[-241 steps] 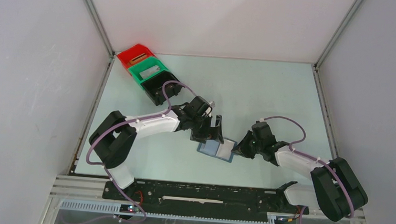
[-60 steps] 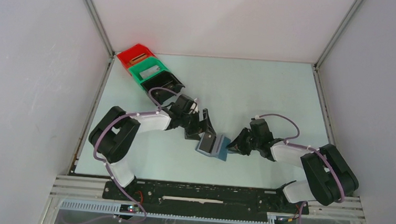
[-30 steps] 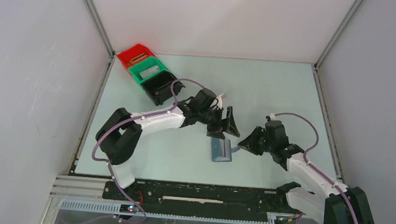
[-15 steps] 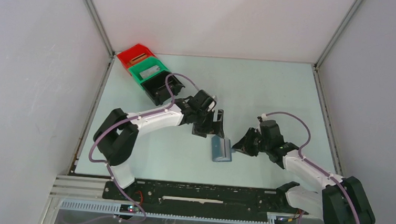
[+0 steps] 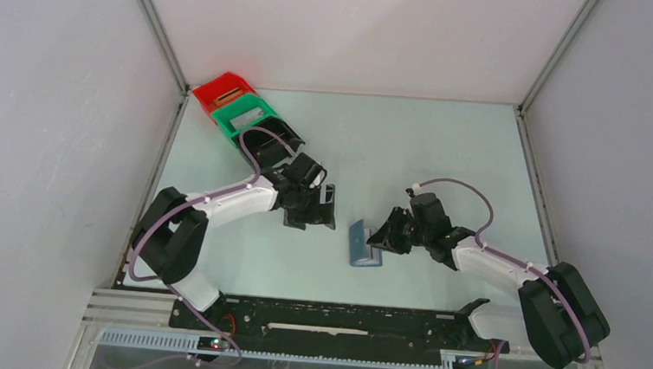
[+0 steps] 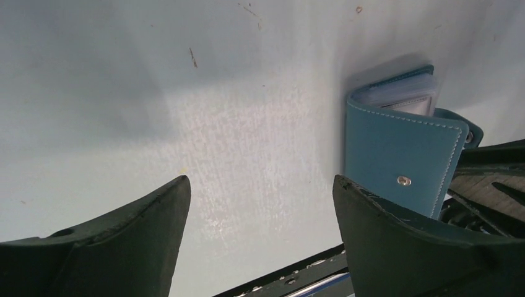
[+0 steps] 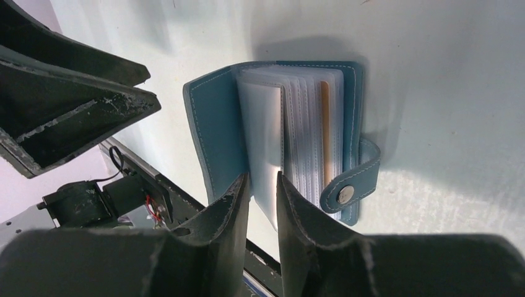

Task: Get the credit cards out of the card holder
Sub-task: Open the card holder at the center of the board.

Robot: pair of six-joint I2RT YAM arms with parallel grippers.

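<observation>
The card holder (image 7: 213,130) lies on the table (image 5: 447,149) between the two arms, open like a book, its blue cover half raised and a fan of clear sleeves (image 7: 303,111) spread out; the strap (image 7: 354,185) with its snap hangs loose at one side. I see no credit cards for certain; a tan strip (image 7: 324,117) shows inside one sleeve, and whether that is a card I cannot tell, so I judge them to be tucked in the sleeves.

The right gripper (image 7: 262,182) sits at the open edge with its fingers drawn close, only a narrow slot between them; the nearest leaf shows in that slot, though I cannot tell whether the pads touch it. The left gripper (image 6: 260,185) hangs near the holder's closed side, fingers spread wide, gripping nothing and touching nothing.

The step in hand looks like getting at the first card; done well, I think the left arm should press the raised cover down flat, since so light a wallet would likely slide or lift with any tug; the right should take the card's own edge, not the floppy plastic, and draw it out along the sleeve's mouth; pinching the sleeve alone would probably drag the whole holder along.
</observation>
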